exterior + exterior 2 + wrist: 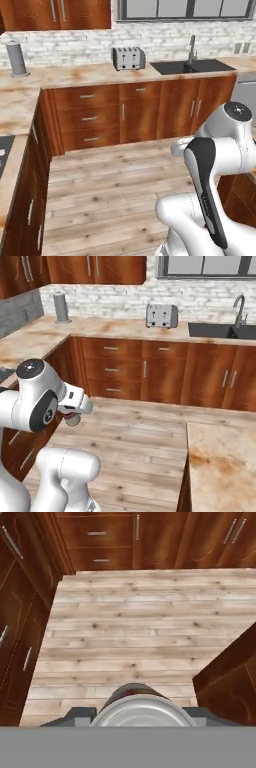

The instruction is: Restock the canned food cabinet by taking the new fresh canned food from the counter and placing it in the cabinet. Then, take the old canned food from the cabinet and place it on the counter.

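My gripper (73, 415) hangs over the plank floor, left of the counter (225, 466), a pale stone slab with rusty blotches at the lower right. It is shut on a small red can, the old canned food (73, 419), which pokes out below the white hand. In the hand view the can's grey metal top (142, 712) sits between the two dark fingertips (75, 716), with a red rim behind it. The counter's dark wood side (230, 682) stands to the right of the can. The canned food cabinet and the new canned food are out of view.
Ahead runs a long stone worktop (115, 326) with a sink (220, 331), a toaster (161, 316) and a grey cylinder (61, 307). Wood base cabinets with drawers (112, 368) line the back and the left. The open plank floor (140, 441) lies between them and the island.
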Motion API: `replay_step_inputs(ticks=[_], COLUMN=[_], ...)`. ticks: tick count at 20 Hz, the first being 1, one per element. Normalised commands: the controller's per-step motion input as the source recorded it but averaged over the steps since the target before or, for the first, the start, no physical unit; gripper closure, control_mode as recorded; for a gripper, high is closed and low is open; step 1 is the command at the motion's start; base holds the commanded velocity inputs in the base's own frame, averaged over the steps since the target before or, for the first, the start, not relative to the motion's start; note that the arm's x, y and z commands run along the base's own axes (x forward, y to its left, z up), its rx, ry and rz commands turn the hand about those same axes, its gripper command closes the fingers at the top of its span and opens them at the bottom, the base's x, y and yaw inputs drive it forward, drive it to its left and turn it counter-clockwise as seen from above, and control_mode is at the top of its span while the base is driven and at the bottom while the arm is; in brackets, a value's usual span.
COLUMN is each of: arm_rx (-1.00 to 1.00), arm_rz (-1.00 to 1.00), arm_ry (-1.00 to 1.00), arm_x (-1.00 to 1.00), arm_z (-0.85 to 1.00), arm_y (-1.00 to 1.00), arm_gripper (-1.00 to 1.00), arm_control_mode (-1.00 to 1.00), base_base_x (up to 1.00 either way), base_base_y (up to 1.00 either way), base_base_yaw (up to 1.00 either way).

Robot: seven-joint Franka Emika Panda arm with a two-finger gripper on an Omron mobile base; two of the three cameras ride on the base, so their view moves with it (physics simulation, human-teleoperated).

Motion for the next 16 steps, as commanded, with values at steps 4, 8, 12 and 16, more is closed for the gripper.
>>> replay_step_inputs(ticks=[4,8,12,16], arm_rx=[0.0,0.0,0.0,0.0], arm_rz=[0.0,0.0,0.0,0.0], arm_ry=[0.0,0.0,0.0,0.0], arm_x=[0.0,0.0,0.0,0.0], arm_z=[0.0,0.0,0.0,0.0], arm_y=[0.0,0.0,0.0,0.0], arm_gripper=[1.0,1.0,1.0,1.0], arm_control_mode=[1.0,1.0,1.0,1.0], base_base_x=[1.0,1.0,1.0,1.0], base_base_y=[0.5,0.59,0.54,0.27], base_base_yaw=[-0.37,-0.52,-0.55,-0.53])
